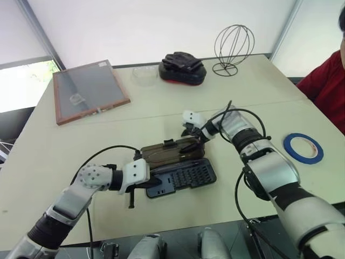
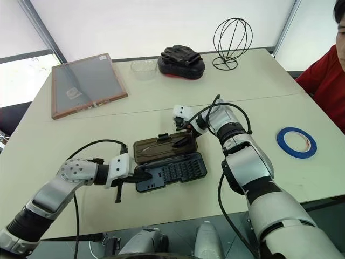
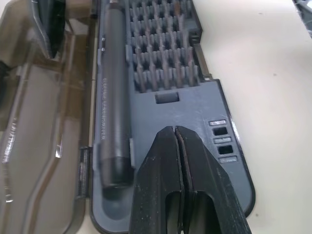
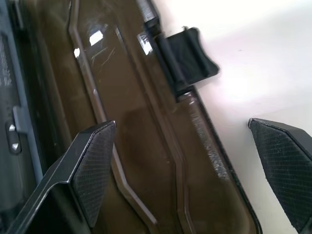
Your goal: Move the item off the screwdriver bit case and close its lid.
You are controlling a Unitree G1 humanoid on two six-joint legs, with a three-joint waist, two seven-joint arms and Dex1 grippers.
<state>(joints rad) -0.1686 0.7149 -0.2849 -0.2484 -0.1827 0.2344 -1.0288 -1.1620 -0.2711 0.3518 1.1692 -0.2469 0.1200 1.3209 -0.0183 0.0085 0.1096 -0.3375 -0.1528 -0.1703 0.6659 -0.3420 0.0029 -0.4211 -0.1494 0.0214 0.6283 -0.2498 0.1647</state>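
Far left on the surface point(image 1: 48, 162) there's a wood-framed grey panel point(image 1: 89, 90), nothing to do with the job. Next over, the left gripper point(image 3: 176, 161) has its fingers clenched together with nothing between them, tips planted on the near end of the screwdriver bit case point(image 1: 180, 177). My guess is it's pinning the tray down so the case doesn't skate around when the lid gets flipped.

The lid point(image 1: 171, 151) lies folded out flat on the far side of the tray, so it's wide open and the closing part isn't done yet. The right gripper point(image 4: 183, 170) sits over the lid's far edge with its fingers spread wide and released, one over the brown plastic and one out over bare surface, straddling the rim near the latch tab point(image 4: 187, 56). Looks lined up to catch that edge and swing it over, though I can't say if it's touching.

Behind that sit a black pouch point(image 1: 182, 69) and a wire stand point(image 1: 233, 47). Way off right is the blue tape roll point(image 1: 303, 147), lying flat and well apart from the case, so that half looks sorted. A person in a red sleeve point(image 1: 329, 86) is at the edge.

The left wrist view shows the bit rows and a dark driver handle point(image 3: 114, 112); the head views give you the bit rows too, but the handle is hard to make out there. The right wrist view is what shows the straddle.
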